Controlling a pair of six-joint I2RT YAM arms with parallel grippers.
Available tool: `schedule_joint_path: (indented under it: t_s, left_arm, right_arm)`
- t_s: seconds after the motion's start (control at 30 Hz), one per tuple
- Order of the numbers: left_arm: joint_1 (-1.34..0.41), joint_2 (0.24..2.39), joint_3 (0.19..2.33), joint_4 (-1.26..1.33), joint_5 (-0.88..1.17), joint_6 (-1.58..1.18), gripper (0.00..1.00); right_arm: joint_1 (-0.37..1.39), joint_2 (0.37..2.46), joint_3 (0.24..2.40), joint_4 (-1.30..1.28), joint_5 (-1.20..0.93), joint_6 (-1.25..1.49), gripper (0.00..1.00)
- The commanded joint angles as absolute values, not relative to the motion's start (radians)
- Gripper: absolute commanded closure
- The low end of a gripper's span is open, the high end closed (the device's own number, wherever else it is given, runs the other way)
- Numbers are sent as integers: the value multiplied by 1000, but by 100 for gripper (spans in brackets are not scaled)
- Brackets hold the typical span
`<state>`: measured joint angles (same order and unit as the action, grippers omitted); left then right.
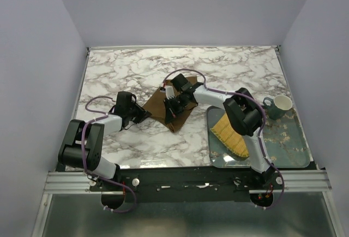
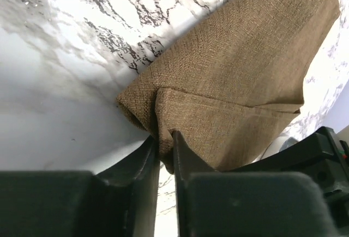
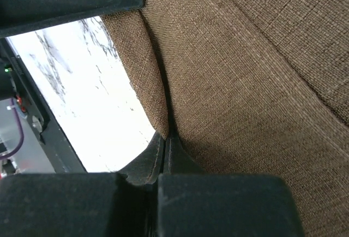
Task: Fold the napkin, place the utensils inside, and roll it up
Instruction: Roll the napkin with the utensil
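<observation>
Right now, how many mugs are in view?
1: the mug stands at the far edge of the tray, on the right. Nothing suggests a hidden one.

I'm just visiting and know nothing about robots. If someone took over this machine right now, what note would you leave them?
Left gripper: jaws shut on a bunched corner of the napkin, which lies on the table.
Right gripper: jaws shut on another fold of it.
The napkin is partly doubled over, not yet a neat fold. No fork in sight in any view.
Done: both grips taken.
Left: finish the fold, find and lay the fork inside, roll it up.
</observation>
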<state>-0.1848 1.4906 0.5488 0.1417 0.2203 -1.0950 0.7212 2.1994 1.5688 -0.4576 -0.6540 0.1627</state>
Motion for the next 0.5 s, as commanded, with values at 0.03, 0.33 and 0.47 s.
schedule_joint_path:
  t_s: [0.03, 0.33, 0.47]
  left_arm:
    - [-184, 1463, 577, 86, 175, -1040, 91]
    - [-187, 1489, 620, 23, 215, -1020, 100]
    - [-187, 1489, 633, 2, 213, -1028, 100]
  right_arm:
    - [752, 2152, 1578, -524, -529, 130, 99]
    - [879, 2074, 1660, -669, -168, 138, 70]
    - [926, 2040, 1651, -666, -71, 137, 54]
